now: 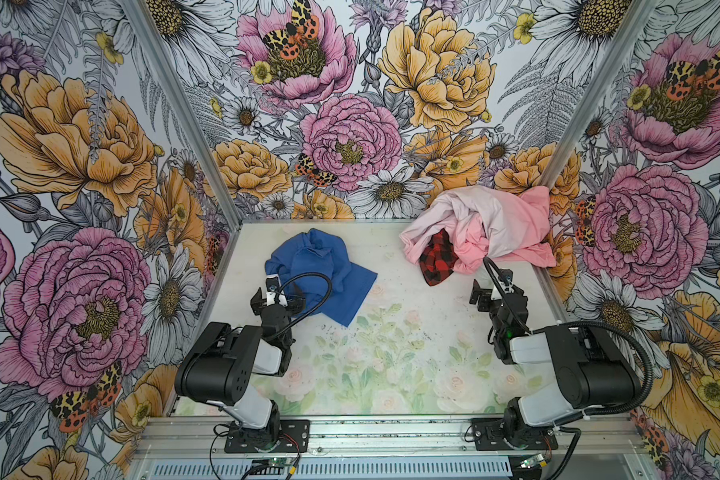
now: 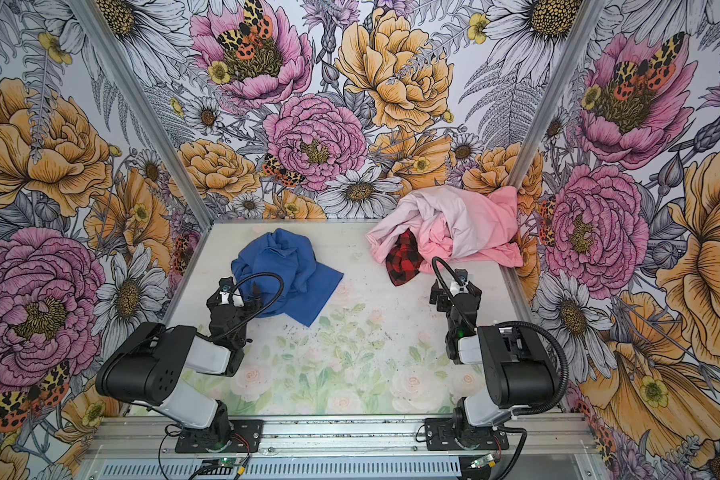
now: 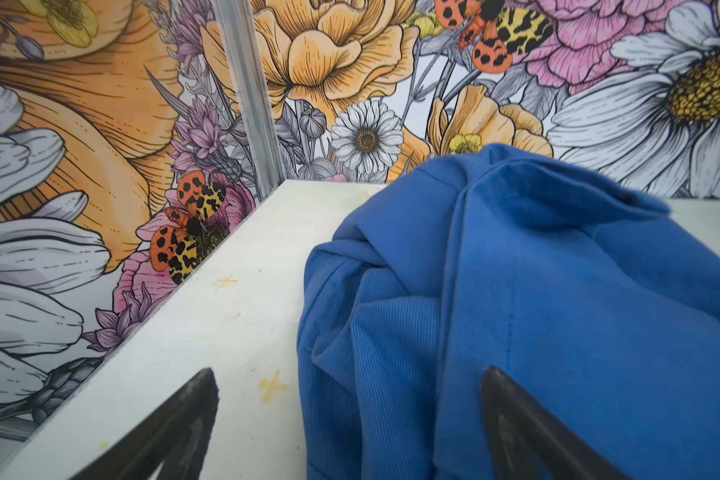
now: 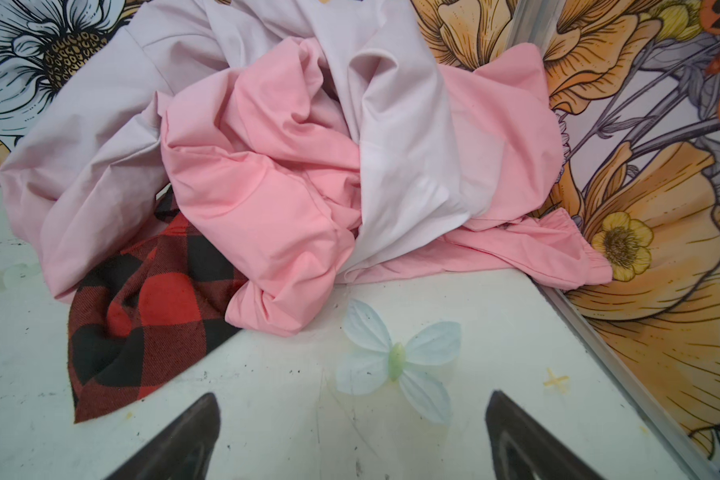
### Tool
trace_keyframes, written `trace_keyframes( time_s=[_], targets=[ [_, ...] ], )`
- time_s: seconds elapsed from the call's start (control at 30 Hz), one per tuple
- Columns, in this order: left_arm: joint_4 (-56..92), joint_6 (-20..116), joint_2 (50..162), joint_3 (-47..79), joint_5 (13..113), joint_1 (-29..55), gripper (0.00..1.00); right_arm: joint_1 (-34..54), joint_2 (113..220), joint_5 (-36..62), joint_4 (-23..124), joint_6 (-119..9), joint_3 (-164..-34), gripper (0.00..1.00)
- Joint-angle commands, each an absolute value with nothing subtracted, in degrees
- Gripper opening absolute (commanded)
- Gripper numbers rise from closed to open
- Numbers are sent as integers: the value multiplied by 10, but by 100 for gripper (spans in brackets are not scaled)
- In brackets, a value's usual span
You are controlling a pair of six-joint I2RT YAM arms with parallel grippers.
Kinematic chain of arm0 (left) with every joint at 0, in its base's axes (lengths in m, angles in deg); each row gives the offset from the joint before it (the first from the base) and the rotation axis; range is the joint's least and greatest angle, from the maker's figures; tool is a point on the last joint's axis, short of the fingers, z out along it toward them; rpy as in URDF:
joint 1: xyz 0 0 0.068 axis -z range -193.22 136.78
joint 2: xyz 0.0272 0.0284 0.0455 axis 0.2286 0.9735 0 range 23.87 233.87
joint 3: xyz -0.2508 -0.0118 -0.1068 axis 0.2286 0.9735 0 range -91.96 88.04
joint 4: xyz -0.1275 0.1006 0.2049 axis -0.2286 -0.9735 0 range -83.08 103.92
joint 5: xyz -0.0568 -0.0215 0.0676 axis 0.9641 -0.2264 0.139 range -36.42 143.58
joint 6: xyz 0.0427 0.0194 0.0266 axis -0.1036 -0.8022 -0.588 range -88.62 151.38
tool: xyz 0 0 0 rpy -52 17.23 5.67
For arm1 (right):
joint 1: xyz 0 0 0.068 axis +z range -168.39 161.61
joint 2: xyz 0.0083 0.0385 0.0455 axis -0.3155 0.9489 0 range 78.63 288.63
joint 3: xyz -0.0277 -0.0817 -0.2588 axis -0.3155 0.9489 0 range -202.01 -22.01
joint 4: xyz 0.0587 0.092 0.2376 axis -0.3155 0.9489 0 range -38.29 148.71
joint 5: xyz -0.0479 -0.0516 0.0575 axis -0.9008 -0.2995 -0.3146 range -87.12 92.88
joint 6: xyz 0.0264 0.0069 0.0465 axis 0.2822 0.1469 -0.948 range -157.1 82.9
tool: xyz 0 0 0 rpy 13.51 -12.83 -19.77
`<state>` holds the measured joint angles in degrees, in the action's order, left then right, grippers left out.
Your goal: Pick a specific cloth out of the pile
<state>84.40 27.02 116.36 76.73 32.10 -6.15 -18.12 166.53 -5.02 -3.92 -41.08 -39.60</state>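
Note:
The royal-blue cloth (image 1: 321,272) (image 2: 285,270) lies crumpled by itself on the back left of the table, apart from the pile. The pile (image 1: 485,230) (image 2: 449,230) of pale pink and salmon garments fills the back right corner, and a red-and-black plaid cloth (image 1: 435,259) (image 4: 150,311) sticks out at its front. My left gripper (image 1: 277,301) (image 3: 350,374) is open at the blue cloth's (image 3: 537,291) near edge, one finger over bare table and one over the fabric. My right gripper (image 1: 497,291) (image 4: 354,397) is open and empty, just short of the pile (image 4: 308,166).
Flowered walls close in the table (image 1: 412,353) at the left, back and right, with aluminium posts (image 1: 184,112) in the back corners. A pale butterfly (image 4: 395,361) is printed on the table ahead of my right gripper. Both arm bases stand on the front rail (image 1: 391,432).

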Motion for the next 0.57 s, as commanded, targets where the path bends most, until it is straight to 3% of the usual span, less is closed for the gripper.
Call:
trace_keyframes(
  time_s=[0.0, 0.53],
  targets=[
    [941, 252, 1164, 777, 379, -67, 99, -187, 1666, -98, -21, -436, -427, 100],
    [822, 276, 1143, 726, 320, -69, 99, -187, 1664, -116, -35, -441, -417, 99]
  ],
)
